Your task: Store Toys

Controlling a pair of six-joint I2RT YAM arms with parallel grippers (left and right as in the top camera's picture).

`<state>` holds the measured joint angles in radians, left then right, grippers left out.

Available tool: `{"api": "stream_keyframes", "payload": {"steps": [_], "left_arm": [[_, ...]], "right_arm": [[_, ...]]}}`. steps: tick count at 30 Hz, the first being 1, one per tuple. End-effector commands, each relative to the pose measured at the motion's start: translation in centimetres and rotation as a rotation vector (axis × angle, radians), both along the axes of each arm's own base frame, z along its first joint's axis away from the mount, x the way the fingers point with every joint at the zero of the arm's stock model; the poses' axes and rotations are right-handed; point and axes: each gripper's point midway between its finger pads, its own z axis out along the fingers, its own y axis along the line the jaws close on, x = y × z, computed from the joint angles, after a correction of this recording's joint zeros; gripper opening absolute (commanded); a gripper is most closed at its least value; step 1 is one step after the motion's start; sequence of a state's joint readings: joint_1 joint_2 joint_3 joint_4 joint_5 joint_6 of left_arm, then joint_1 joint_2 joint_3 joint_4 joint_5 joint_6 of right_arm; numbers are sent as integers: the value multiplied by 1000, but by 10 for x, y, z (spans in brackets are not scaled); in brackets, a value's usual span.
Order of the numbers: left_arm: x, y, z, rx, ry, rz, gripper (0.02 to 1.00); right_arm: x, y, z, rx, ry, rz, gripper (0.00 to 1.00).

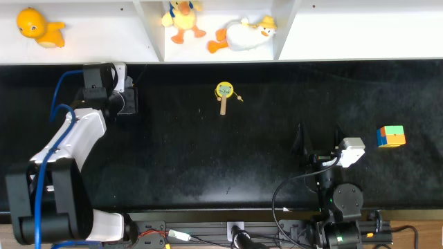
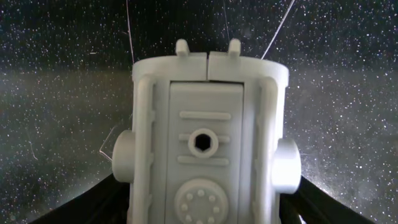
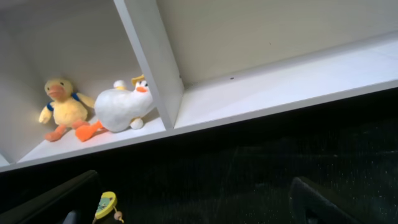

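Right fingers [image 3: 329, 202] apart; three plush toys [image 1: 242, 34]

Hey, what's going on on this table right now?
Two robot arms are storing toys on a white shelf. Neither holds anything: the left gripper is partly open above the black table, the right gripper is open. An orange duck, a yellow duck and a white goose already sit in the shelf; a small hand drum and a coloured cube lie on the table.
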<state>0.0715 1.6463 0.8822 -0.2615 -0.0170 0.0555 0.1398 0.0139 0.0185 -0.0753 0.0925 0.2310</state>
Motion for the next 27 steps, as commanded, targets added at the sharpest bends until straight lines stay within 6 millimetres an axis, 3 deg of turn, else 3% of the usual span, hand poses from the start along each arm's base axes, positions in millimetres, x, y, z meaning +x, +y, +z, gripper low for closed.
{"api": "stream_keyframes", "payload": {"steps": [1,6,10,20,23,27], "left_arm": [[-1,-1,-3,0,7,1,575],[0,-1,-1,-10,2,18,514],[4,-2,13,-19,-13,20,441],[9,-2,99,-9,-169,16,303],[12,-2,115,-6,-224,16,286],[32,-2,132,-3,-332,11,272]], "right_arm": [[0,2,-4,-7,-1,12,996],[0,2,-4,-7,-1,12,996],[0,2,-4,-7,-1,12,998],[0,2,-4,-7,-1,12,996],[0,3,-4,-7,-1,12,996],[0,2,-4,-7,-1,12,993]]}}
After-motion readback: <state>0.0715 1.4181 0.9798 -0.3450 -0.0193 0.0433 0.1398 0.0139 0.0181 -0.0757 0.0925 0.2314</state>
